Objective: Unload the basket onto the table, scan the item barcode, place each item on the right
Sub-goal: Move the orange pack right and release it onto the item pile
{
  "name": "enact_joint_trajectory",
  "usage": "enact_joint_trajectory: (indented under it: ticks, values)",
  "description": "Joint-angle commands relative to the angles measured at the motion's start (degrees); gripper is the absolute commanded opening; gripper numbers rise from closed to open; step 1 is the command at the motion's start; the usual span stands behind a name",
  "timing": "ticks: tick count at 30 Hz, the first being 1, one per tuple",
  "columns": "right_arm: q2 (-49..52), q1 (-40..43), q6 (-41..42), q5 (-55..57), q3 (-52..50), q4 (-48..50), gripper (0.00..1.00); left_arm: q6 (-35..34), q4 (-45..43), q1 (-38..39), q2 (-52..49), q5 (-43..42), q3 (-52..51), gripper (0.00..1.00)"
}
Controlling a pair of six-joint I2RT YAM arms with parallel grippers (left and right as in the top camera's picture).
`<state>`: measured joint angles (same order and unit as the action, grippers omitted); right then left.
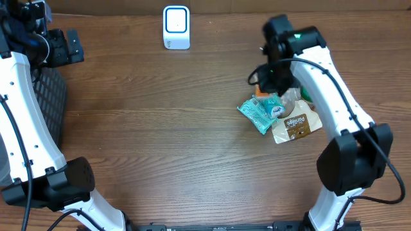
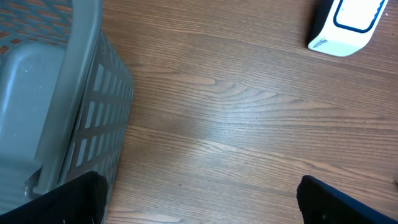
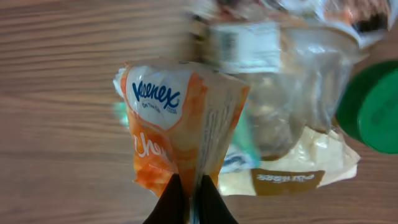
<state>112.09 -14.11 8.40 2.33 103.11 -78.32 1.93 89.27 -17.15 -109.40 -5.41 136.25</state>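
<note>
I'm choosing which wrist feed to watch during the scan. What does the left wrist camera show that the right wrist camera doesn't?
Only the left wrist view: a grey basket, a white box with a blue outline, and the left gripper wide open over bare wood, holding nothing.
Only the right wrist view: the right gripper shut on an orange tissue pack, with a clear packet, a green lid and a brown-labelled pouch beyond it.
Both: the wooden table.
</note>
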Motion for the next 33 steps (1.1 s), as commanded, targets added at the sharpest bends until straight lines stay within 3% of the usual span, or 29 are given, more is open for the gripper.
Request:
enact_joint_trajectory:
  ticks: [1,4,7,10,17,23,31,33]
  values:
    - [-0.42,4.46,1.86,-1.49,-5.11,3.06,0.04,0.85,0.07,0.09,0.94,-0.39,1.11,1.00]
    - [-0.42,7.15,1.84,-2.29,-7.98,5.57,0.05,0.85,0.07,0.09,0.94,-0.39,1.11,0.99]
    - [-0.42,8.55,1.75,-2.47,-8.76,6.29,0.19,0.85,0.07,0.09,0.94,-0.39,1.11,1.00]
    - [-0.44,8.92,1.16,-2.47,-8.76,6.36,0.40,0.85,0.07,0.09,0.94,-0.39,1.11,1.00]
    - [-1.79,8.92,0.31,-2.54,-4.94,3.10,0.48,0.85,0.07,0.09,0.94,-0.39,1.11,1.00]
    - [-8.90,7.54,0.11,-4.68,-0.22,-0.37,0.52,0.85,0.07,0.09,0.94,-0.39,1.11,0.99]
    - [-24.85,7.26,0.17,-10.05,0.15,-4.46,0.83,0.85,0.07,0.09,0.94,-0.39,1.11,1.00]
    - [-28.96,7.26,0.39,-11.08,0.15,-6.10,1.00,0.85,0.07,0.09,0.94,-0.39,1.11,0.99]
